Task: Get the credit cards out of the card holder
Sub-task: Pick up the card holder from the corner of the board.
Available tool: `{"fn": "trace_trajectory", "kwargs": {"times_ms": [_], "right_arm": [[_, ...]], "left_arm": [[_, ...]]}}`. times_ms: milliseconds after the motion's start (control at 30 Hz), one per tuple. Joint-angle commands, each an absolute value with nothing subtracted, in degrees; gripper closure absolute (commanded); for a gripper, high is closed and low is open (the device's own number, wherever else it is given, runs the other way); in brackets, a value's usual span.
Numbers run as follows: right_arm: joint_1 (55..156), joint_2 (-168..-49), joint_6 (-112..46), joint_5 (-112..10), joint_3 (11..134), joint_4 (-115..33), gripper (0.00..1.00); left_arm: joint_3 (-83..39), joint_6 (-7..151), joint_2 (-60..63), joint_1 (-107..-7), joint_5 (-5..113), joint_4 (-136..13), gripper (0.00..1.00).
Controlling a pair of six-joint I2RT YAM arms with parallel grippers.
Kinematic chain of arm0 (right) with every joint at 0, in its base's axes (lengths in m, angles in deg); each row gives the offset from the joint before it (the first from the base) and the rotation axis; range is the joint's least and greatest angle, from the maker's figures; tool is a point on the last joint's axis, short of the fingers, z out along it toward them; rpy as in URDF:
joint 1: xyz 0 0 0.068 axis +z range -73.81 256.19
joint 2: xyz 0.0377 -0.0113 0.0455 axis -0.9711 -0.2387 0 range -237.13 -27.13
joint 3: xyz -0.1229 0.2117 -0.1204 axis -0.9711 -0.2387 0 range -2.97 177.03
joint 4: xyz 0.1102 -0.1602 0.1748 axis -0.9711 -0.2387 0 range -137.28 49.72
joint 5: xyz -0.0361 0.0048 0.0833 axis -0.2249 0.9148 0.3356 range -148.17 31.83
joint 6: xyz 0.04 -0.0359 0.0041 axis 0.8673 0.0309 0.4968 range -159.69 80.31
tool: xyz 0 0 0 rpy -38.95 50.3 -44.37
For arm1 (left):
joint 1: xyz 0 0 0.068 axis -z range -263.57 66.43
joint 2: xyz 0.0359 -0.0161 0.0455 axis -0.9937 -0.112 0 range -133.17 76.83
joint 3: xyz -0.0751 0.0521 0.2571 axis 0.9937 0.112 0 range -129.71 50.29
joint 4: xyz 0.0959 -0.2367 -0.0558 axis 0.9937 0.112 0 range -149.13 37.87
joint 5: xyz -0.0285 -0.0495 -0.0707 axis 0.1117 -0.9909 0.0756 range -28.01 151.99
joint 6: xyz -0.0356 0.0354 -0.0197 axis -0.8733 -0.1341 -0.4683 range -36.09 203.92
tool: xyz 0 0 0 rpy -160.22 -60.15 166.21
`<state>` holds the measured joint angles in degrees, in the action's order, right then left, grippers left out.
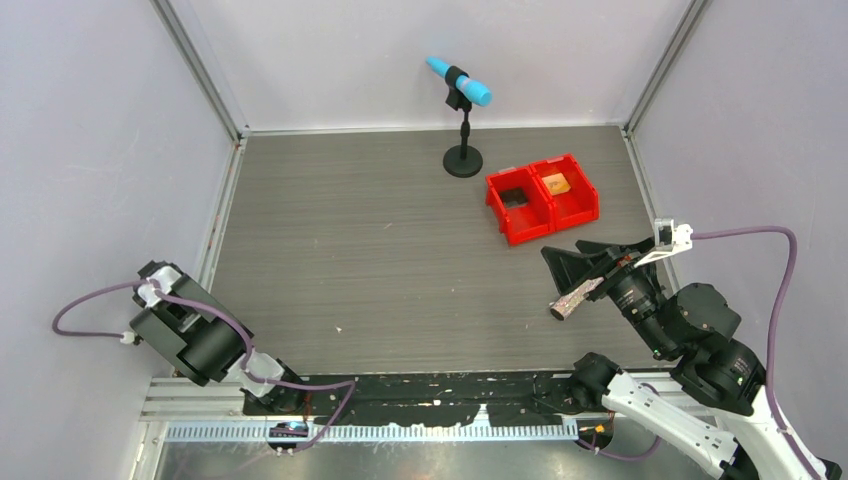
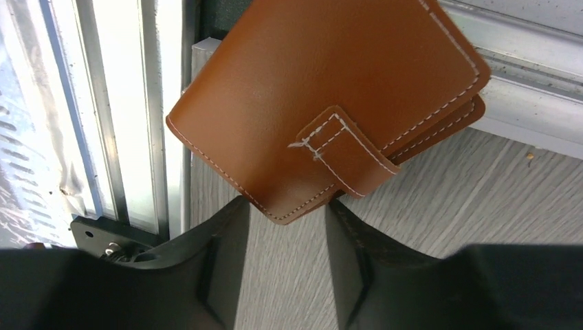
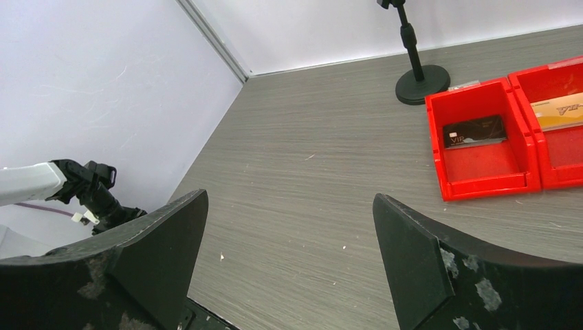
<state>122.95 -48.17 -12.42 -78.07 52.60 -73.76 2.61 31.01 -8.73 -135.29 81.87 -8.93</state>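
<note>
The card holder, a brown leather wallet folded shut with its tab across the edge, fills the left wrist view. It lies partly over the metal rail at the table's edge. One corner of it sits between the tips of my left gripper, whose jaws stand apart. From above, the left arm hides it. A black card lies in one red bin and a tan card in the neighbouring one. My right gripper hangs wide open and empty over bare table, short of the bins.
The two joined red bins stand at the back right of the table. To the left of them is a black stand with a blue microphone. White walls and metal frame posts close in the table on three sides.
</note>
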Motion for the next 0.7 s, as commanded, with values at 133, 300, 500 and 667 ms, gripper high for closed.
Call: {"fn": "trace_trajectory", "kwargs": {"times_ms": [133,300,500,667], "right_arm": [[123.1,-49.2,-13.1,-79.7,54.4,-73.5,0.02],[123.1,-49.1,-12.8,-79.6,54.3,-73.5,0.02],[123.1,-48.9,-13.1,-80.0,54.5,-73.7,0.02],[123.1,-49.0,-13.1,-80.0,54.2,-73.4,0.02]], "left_arm": [[3.2,33.1,-9.8,-136.9,79.7,-12.1,0.79],[3.5,33.5,-9.4,-136.9,79.0,-12.5,0.96],[4.1,33.8,-7.2,-136.9,77.2,-13.4,1.0],[6.3,33.8,-2.9,-136.1,73.7,-16.3,1.0]]}}
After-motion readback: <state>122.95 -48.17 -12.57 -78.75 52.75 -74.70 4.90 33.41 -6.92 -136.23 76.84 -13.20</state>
